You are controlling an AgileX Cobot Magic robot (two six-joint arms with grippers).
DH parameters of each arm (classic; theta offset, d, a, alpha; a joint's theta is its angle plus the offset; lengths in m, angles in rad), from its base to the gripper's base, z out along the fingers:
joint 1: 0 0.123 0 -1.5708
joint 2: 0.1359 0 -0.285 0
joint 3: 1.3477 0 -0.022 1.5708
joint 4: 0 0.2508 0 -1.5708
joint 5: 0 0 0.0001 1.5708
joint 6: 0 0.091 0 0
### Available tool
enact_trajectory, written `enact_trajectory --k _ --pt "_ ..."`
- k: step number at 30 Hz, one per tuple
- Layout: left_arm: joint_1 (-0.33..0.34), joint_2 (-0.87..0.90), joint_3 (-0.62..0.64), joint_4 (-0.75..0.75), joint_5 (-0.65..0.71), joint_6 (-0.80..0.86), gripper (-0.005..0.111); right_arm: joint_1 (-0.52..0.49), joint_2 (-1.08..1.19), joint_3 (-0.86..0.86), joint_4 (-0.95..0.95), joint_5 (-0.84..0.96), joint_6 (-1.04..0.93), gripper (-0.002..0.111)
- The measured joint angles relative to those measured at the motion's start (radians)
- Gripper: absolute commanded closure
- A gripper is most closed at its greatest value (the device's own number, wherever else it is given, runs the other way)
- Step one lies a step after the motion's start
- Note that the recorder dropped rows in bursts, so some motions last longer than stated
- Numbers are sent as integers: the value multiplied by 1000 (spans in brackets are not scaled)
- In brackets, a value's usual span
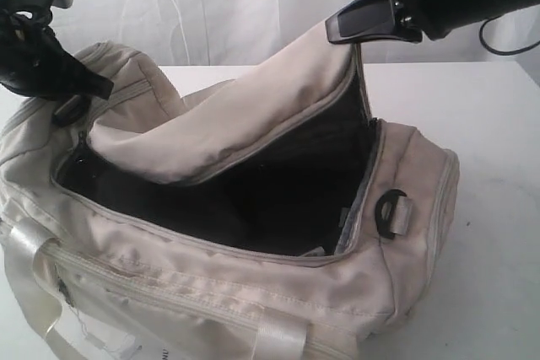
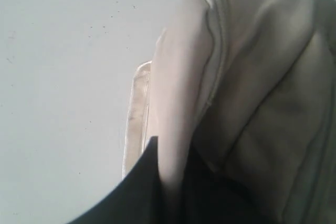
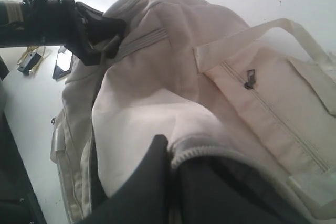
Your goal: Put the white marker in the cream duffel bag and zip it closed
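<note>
The cream duffel bag (image 1: 211,292) lies on the table with its top zipper undone and its black lining (image 1: 278,200) showing. My right gripper (image 1: 350,27) holds the top flap (image 1: 236,115) raised at the far right. In the right wrist view it (image 3: 176,166) is shut on the flap's zipper edge. My left gripper (image 1: 84,86) is at the bag's left end. In the left wrist view it (image 2: 176,182) pinches a fold of the bag's (image 2: 262,77) cream fabric. The white marker is out of view.
The bag rests on a white table (image 1: 489,166) before a white curtain (image 1: 211,6). A black strap ring (image 1: 390,212) sits on the bag's right end and a pale webbing handle (image 1: 34,276) hangs at the front left. A side-pocket zipper pull (image 3: 250,78) shows.
</note>
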Motion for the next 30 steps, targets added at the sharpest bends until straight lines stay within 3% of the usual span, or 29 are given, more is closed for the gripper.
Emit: enact_trajectory --k 11,24,30 --pt "70 0 0 10 4 -13 107 35 26 -21 98 155 -35 108" --pt "72 0 0 15 4 -13 107 129 -27 111 61 169 5 108" --pt "72 0 0 18 4 -13 107 129 -45 195 41 173 13 89"
